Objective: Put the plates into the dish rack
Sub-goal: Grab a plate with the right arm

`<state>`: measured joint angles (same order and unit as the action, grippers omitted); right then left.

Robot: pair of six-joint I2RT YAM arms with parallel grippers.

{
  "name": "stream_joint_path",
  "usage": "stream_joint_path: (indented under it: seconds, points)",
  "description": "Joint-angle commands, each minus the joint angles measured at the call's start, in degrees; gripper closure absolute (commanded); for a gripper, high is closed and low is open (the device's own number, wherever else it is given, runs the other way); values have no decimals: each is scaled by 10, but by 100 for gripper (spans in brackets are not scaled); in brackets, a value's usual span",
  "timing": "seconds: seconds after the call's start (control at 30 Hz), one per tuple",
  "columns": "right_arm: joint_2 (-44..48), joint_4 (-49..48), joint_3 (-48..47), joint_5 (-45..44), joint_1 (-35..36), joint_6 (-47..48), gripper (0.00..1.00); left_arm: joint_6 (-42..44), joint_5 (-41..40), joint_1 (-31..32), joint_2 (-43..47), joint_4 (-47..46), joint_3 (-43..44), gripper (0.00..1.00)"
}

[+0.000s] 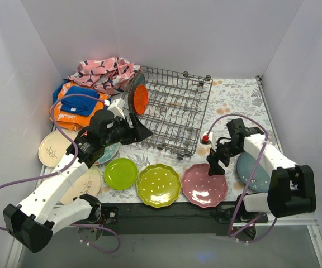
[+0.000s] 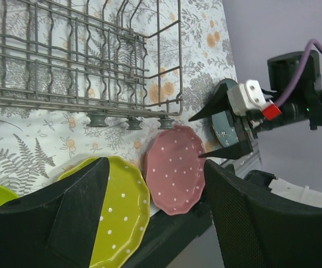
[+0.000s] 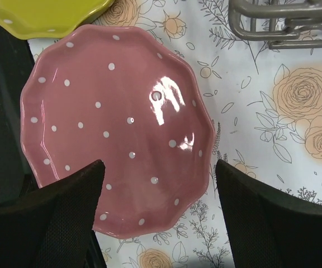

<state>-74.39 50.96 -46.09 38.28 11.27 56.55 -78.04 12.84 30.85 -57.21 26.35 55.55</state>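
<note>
right tool [image 3: 160, 163] hangs tilted over a pink dotted plate [image 3: 94, 111], its fingers spread wide and empty. the plate lies flat on the floral surface [image 1: 233, 95], directly beneath the tool, with its rim showing past both fingertips. whether the tips touch the glaze cannot be told.

likely trouble: a flat, glossy plate offers only a thin scalloped rim, so the fingers could skate over it or pinch one edge and let it drop. the dark front lip of the surface runs just to one side of the tool, and a sideways shove could send the plate over it. a lime dotted plate [image 1: 159, 185] sits just beyond that same side and could be knocked.

the dish rack [image 1: 175, 109] stands just ahead of the tool, one orange plate [image 1: 140, 96] upright at its far end. left tool [image 2: 155, 164], jaws also apart and empty, hovers beside that end, so a carry to the rack risks the two arms meeting, or the plate striking the tines.
</note>
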Motion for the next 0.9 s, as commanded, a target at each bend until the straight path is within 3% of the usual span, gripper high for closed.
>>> stream_joint_path:
  seconds: [0.0,0.3,0.7,0.87]
  points:
    - [-52,0,-48,5,-3,-27,14,-31,54,1,25,-30,-19,33]
    - [-155,-45,-79,-37,-4,-65,17,-55,92,0,32,-52,-54,33]
    - [-213,-50,-52,-30,-3,-46,45,-72,169,1,2,-110,-81,33]
    - [-222,-55,-39,-39,-3,-42,62,-88,211,1,-7,-164,-104,32]
